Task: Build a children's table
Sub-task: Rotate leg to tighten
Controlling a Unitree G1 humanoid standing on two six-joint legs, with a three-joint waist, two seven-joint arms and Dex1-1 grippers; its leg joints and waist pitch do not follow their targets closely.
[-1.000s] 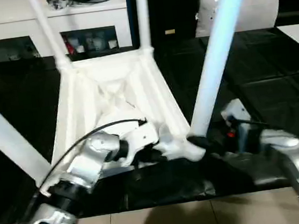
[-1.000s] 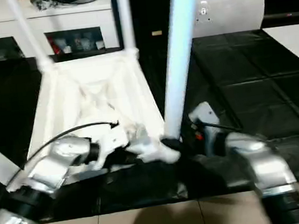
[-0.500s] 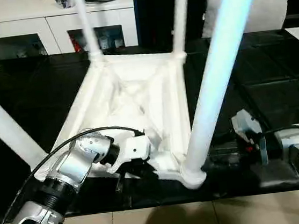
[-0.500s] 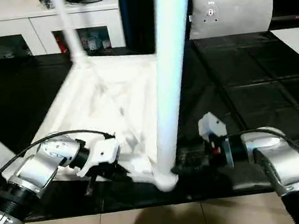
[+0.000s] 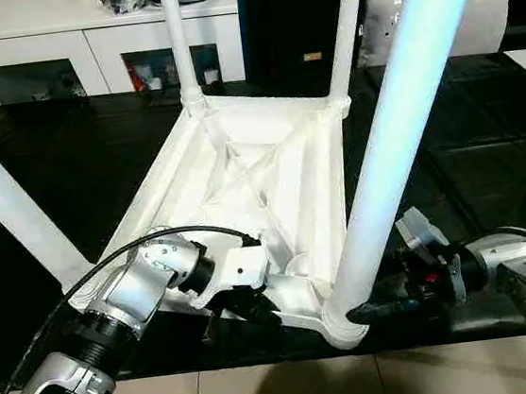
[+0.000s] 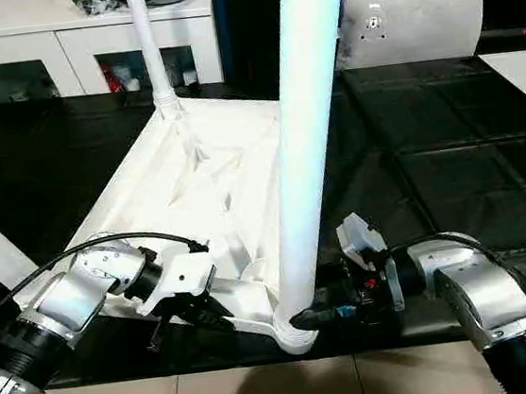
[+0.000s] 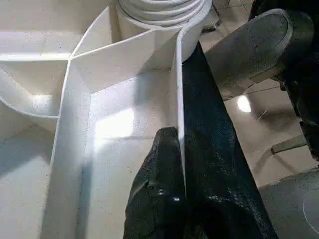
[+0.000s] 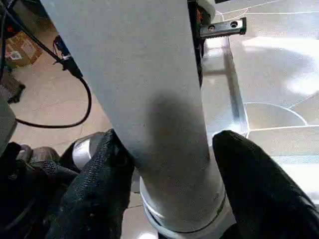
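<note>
The children's table (image 5: pixel 260 173) lies upside down on a black table (image 5: pixel 488 171), ribbed underside up, with its four white legs standing in the corner sockets. Two thin legs (image 5: pixel 176 36) rise at the far corners, one leg (image 5: pixel 7 202) leans out at the near left, and the near right leg (image 5: pixel 398 134) towers up close to the camera.

The left gripper (image 6: pixel 200 313) reaches in at the near edge of the tabletop, just left of the near right corner socket. Its jaws are closed on the thin upright rim (image 7: pixel 178 99) of that edge — in the left wrist view one black finger (image 7: pixel 157 194) lies inside the rim against the white underside, the other outside it, with the rim pinched between them.

The right gripper (image 8: pixel 172 194) comes in low from the right, at the base of the near right leg, just above the flared socket (image 5: pixel 343 319). Its jaws straddle the leg: the right wrist view has one black finger (image 8: pixel 97 184) on each side of the tube, close against it, though whether they press on it or merely bracket it I cannot tell.

Beyond the table stands a white cabinet (image 5: pixel 47 50) with glass doors, and a pale cushion (image 6: pixel 409 19) sits at the far right.
</note>
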